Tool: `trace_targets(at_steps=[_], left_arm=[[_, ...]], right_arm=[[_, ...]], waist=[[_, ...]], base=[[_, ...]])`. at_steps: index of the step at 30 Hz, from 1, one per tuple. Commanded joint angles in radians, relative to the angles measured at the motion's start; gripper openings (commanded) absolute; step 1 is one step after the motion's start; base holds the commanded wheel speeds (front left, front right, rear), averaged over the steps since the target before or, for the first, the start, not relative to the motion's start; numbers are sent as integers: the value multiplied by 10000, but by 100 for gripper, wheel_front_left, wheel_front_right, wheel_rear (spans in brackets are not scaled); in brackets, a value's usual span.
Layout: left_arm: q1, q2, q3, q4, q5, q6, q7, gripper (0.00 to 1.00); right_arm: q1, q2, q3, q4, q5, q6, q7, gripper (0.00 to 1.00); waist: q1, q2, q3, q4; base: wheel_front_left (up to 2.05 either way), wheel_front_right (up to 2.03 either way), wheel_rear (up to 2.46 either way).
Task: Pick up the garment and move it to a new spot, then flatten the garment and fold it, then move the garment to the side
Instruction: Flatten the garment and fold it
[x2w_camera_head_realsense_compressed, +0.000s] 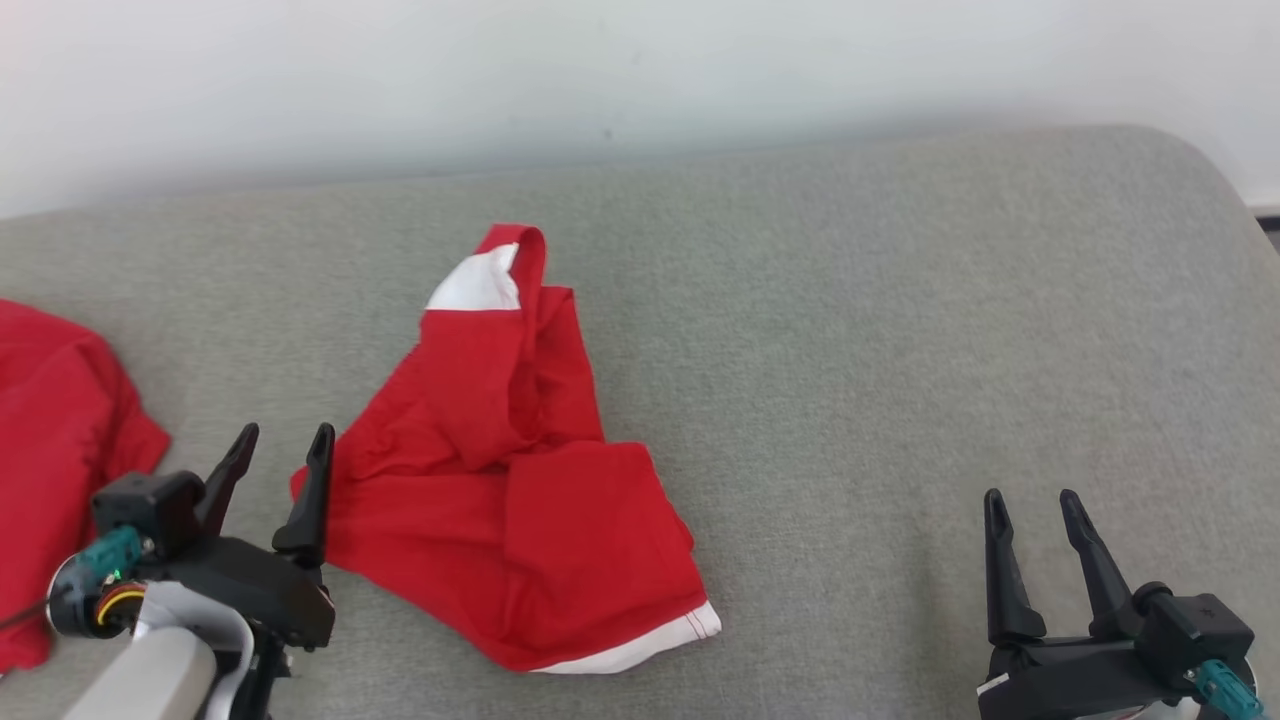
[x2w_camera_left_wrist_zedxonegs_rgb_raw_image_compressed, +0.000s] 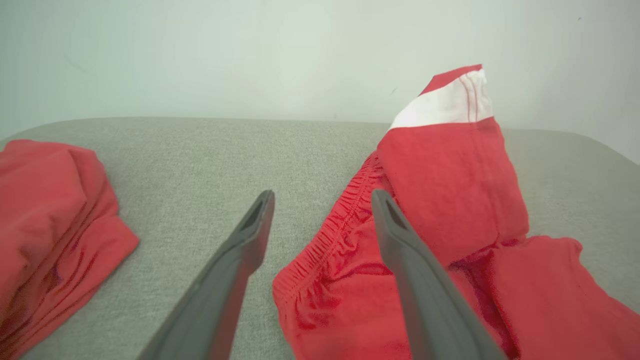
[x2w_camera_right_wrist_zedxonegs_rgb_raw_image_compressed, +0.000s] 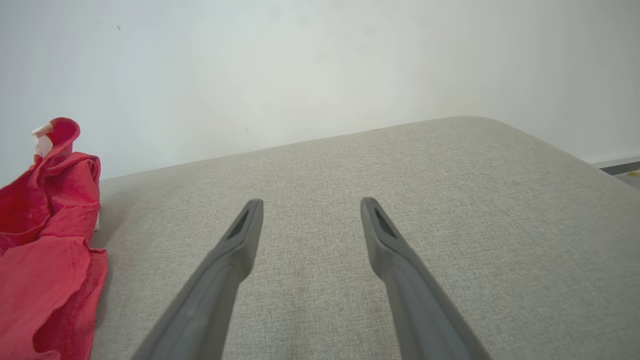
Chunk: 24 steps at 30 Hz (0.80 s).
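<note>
Red garment (x2w_camera_head_realsense_compressed: 500, 470), crumpled, edge just beside parted left jaws

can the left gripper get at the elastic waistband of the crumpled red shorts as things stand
Probably yes: the open left gripper sits right at the gathered waistband of the crumpled red shorts on the grey cushion, with nothing in the way.

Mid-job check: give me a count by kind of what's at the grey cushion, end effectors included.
Red garments: 2, the red shorts with white trim and a second red garment at the left.
End effectors: 2, left end effector and right end effector, both open.
Total: 4
</note>
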Motion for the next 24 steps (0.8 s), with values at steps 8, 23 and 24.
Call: trace_targets(at_steps=[8,23,24], left_arm=[[2017,-1201,2815,-2055,2716,25,-31,100],[4896,-3548,5817,-3890,5945,-849,-32,100],[5043,-3640,5961,-3951,6083,-886,-32,100]], right_arm=[[117,-186,290,25,44,-22,-5,100],[447,-296,545,89,159,-22,-5,100],[500,-291,552,89,170,-22,-5,100]], waist=[[1,1,-630,611],[1,1,-1068,1157],[1,1,-1088,1179]], base=[[0,0,0],[0,0,0],[0,0,0]])
